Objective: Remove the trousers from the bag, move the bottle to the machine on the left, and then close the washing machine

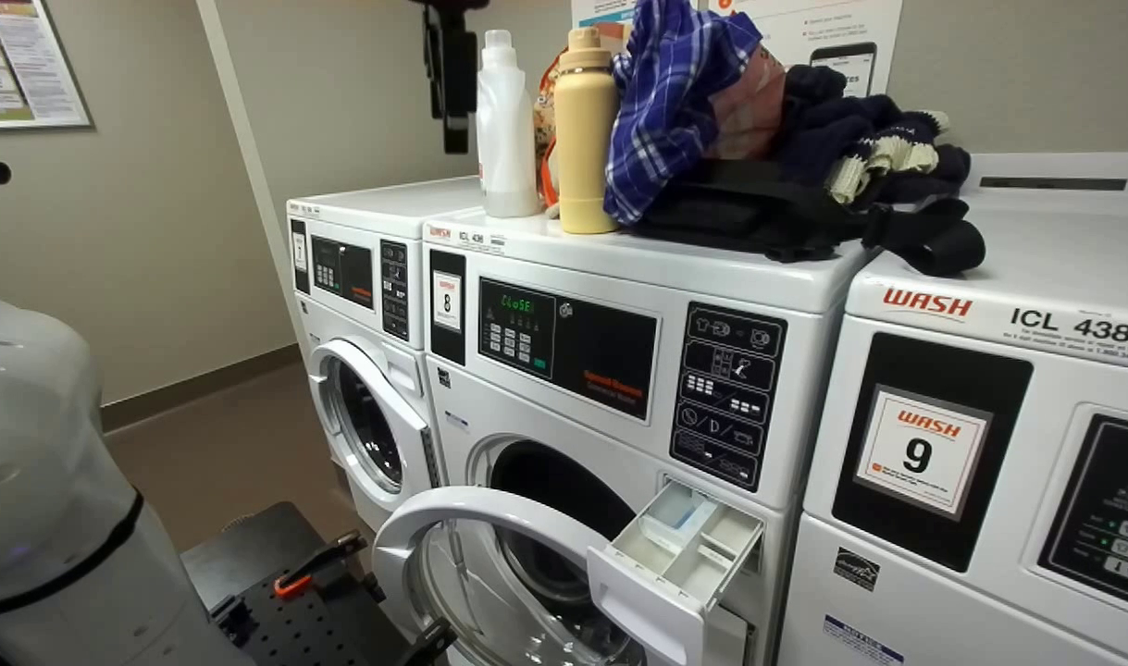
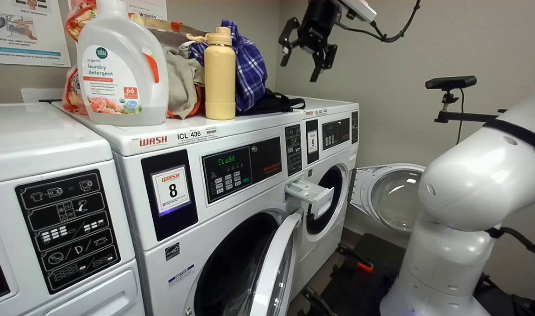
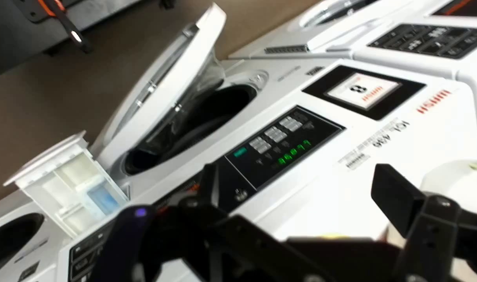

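Black two-finger gripper (image 2: 300, 69) hangs high in both exterior views, jaws wide, fingertips (image 3: 395, 196) well apart in the wrist view. White front-loading washing machine numbered 8 (image 1: 568, 414) in the middle: round glass door with white frame (image 2: 274, 267) open, white plastic detergent drawer with compartments (image 1: 642, 592) pulled out, small green display (image 2: 227, 161) reads CLOSE in both exterior views. Pale yellow cylindrical bottle with matching cap (image 1: 587, 148) stands upright on 8, near its front edge. Translucent white plastic detergent jug (image 2: 122, 83) also upright on 8, left of the bottle in both exterior views. Orange floral fabric bag (image 2: 72, 93) on 8, partly hidden behind the jug in an exterior view. Blue-and-white plaid cloth (image 1: 675, 116) right of the bottle in both exterior views; can't tell if touching, can't tell if it's the trousers. Dark navy knit pile with cream trim (image 1: 883, 153) farther right in an exterior view, on black fabric with a wide strap (image 1: 744, 217) that reaches onto white washer numbered 9 (image 1: 989, 610). 9's big round door (image 2: 396, 197) also open. White washer with a dark control panel (image 1: 351, 324) sits left of 8 in an exterior view, just beside it. White jointed robot arm (image 2: 473, 184) on the right in an exterior view.
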Motion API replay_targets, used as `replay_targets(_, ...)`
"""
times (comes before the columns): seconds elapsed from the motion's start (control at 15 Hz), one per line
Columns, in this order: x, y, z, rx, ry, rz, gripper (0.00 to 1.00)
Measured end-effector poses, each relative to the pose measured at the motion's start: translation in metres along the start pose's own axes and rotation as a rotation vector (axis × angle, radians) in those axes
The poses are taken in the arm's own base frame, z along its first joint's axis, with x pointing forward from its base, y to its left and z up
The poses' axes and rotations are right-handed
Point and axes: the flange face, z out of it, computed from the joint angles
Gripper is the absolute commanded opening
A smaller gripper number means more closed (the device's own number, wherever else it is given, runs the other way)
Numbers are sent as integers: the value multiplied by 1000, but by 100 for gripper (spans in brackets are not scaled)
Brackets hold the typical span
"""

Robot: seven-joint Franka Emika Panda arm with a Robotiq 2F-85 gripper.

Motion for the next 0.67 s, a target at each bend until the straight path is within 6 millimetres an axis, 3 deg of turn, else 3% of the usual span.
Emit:
replay_targets(0.33, 17, -39, -61, 176, 265, 67, 100)
replay_targets(0.67, 46, -79, -88, 298, 587, 81, 100)
